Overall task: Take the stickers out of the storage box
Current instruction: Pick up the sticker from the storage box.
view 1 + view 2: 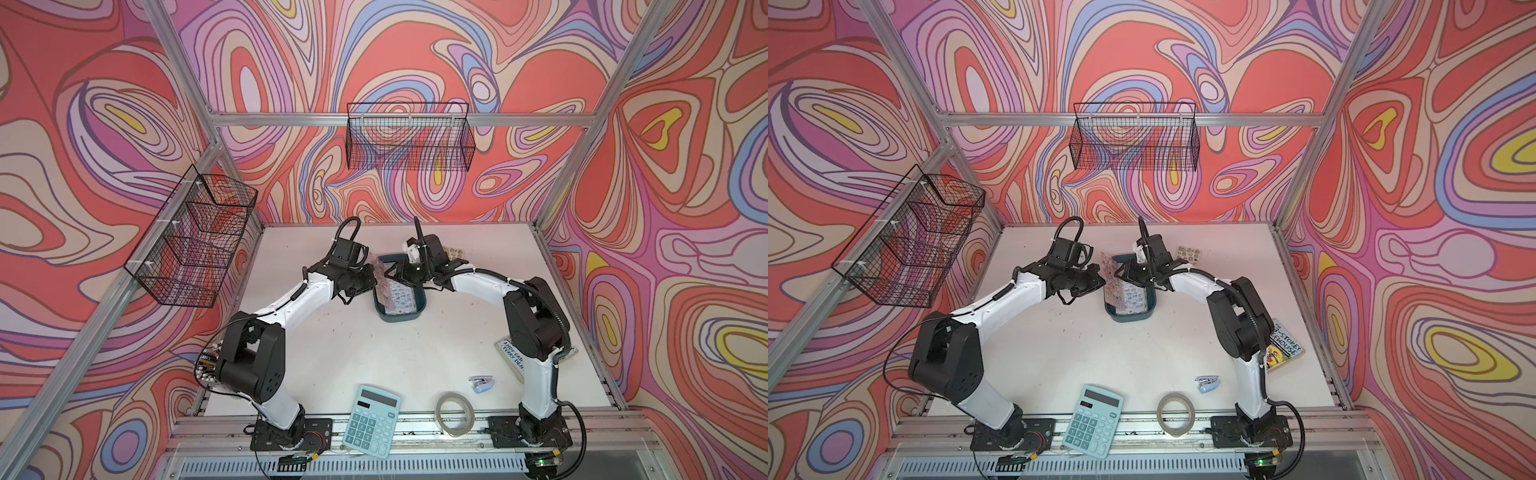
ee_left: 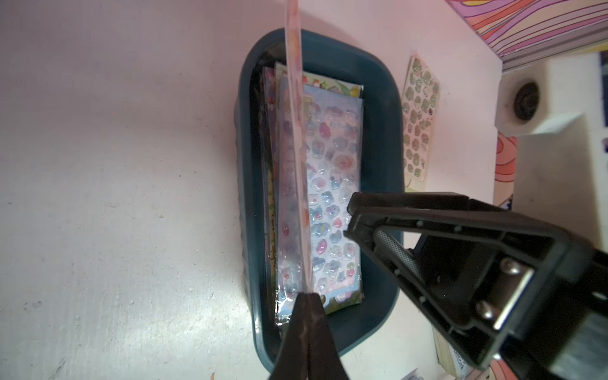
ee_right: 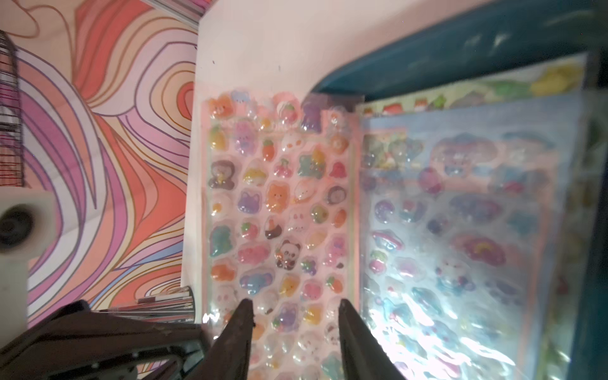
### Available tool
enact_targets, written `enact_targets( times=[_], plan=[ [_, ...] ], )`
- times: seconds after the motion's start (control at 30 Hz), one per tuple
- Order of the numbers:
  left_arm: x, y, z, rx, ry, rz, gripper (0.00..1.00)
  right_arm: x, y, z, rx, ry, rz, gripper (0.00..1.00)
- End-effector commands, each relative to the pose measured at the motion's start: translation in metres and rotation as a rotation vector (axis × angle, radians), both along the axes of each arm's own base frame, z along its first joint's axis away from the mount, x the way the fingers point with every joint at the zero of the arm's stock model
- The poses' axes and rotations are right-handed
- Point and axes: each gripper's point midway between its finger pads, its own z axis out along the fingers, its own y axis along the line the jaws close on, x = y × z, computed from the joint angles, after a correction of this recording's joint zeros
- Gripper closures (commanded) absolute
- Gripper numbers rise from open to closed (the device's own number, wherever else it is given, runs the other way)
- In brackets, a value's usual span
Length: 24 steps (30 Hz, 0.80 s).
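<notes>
The box (image 1: 399, 318) sat on the far middle part of the table (image 1: 332, 353), and both arms reached in over it. The box was dark teal and shallow. A pile of stickers (image 2: 332, 184) lay flat inside it, with a blue sheet on top.

The left gripper (image 2: 307, 296) had its fingers pressed tight together on the edge of a pink sheet (image 2: 296, 131). That sheet stood up on its edge above the box, over the side nearer the left arm. In both top views it showed as a thin pink strip next to the left gripper (image 1: 1111, 270).

The right gripper (image 3: 296, 304) was over the box too, close to the pink sheet. Its fingers stood partly apart, with a gap between them, and held nothing. From its wrist view the pink sheet (image 3: 279, 204) showed face on, full of little animals and fruit.

One more sheet, a pale green one (image 2: 419, 121), lay flat on the table just past the box, on the right arm's side.

Near the front edge lay a calculator (image 1: 372, 419), a tape roll (image 1: 455, 413) and a small stapler (image 1: 482, 381).
</notes>
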Motion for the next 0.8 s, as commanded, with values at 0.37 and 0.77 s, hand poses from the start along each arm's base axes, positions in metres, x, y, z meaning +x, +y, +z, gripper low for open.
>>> enact_targets(
  times=[0.37,0.77],
  plan=[
    [-0.002,-0.001,0.09,-0.158,-0.154,-0.036,1.0,-0.007,0.0,0.093,0.464,-0.08,0.125,0.47],
    [0.004,0.0,0.101,-0.383,-0.138,-0.022,1.0,-0.011,0.003,0.079,0.572,-0.023,0.131,0.51]
  ],
)
